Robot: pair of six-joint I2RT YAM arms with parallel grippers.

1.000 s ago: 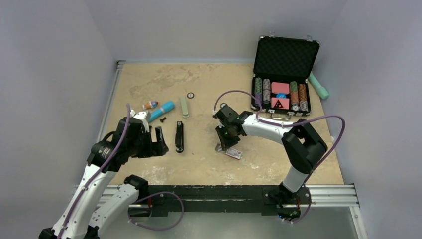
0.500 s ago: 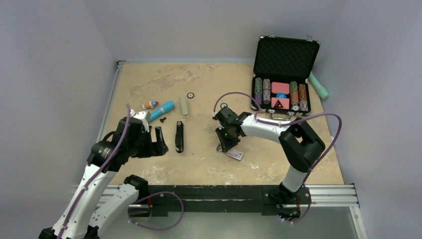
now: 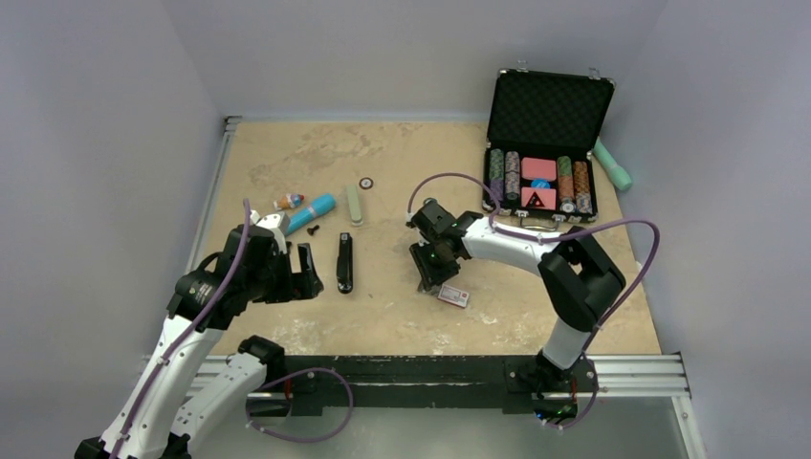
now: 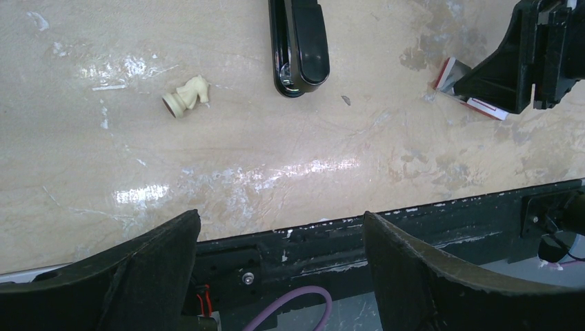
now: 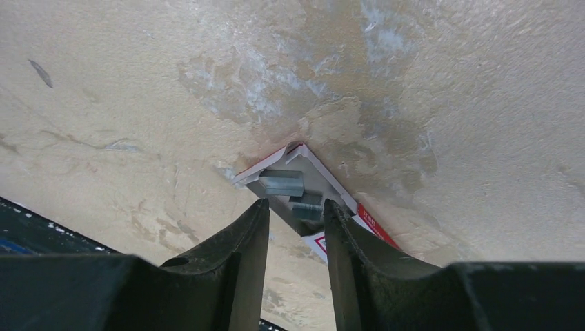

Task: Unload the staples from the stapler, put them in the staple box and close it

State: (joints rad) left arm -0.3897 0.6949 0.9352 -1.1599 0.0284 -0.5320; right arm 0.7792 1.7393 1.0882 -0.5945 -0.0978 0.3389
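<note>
Left pincer (image 4: 281, 219) spread wide, empty, hovering well above the near edge of the surface (image 3: 287, 153). Stapler (image 3: 344, 263) lies flat just right of it, touched by neither arm, apparently closed. Right pincer (image 5: 295, 205) sits well apart from the stapler, tips only narrowly parted, gripping nothing, poised over a small staple box (image 5: 319, 181) holding 2 staple strips (image 5: 281, 183). Risk: tips dragging sideways could skid the light box and spill the strips. Any staples left inside the stapler cannot be confirmed from here.
</note>
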